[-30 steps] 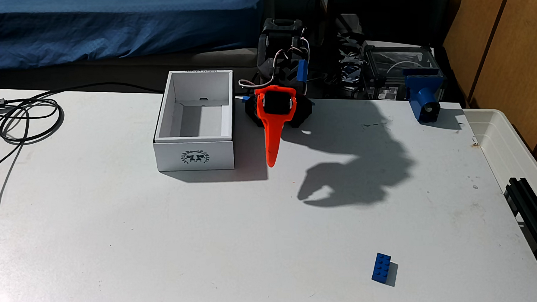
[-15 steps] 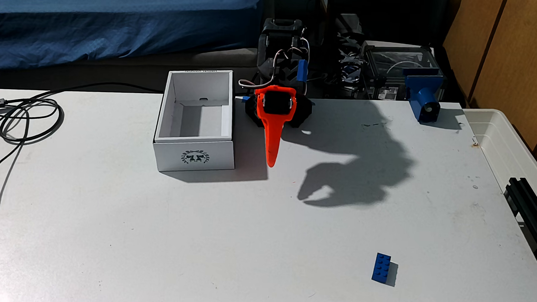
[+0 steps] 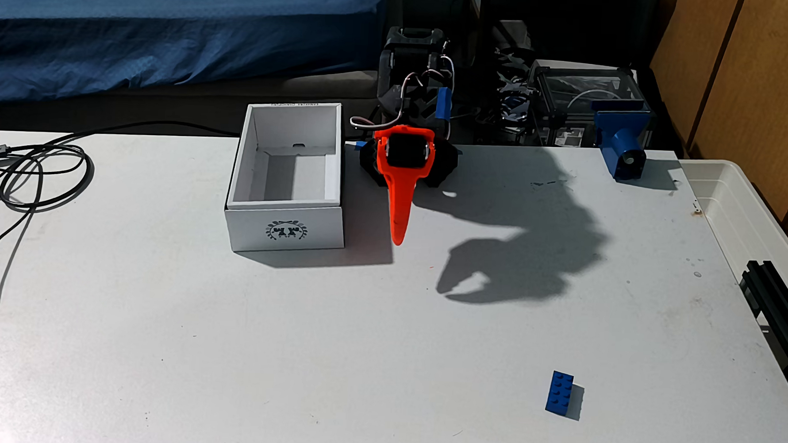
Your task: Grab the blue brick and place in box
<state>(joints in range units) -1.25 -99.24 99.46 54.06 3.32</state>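
white table (image 3: 239, 343) sunlit, cables (image 3: 30, 182) at left | blue bedding (image 3: 161, 32) behind | tool (image 3: 398, 240) state unclear

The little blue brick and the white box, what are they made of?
The small bright-blue studded brick looks like hard, smooth plastic: moulded round studs, crisp edges. The white low-walled box looks like matte cardboard: thin folded walls, a printed dark wreath logo.

A white table (image 3: 285, 345) filled the fixed view, lit hard from the left (shadows fell rightward). Behind it lay a bed (image 3: 161, 32) under a blue sheet. Wooden panels (image 3: 758, 67) stood at the right, an off-white bin (image 3: 747, 204) beside the table's right edge, and cables (image 3: 39, 178) at the left.
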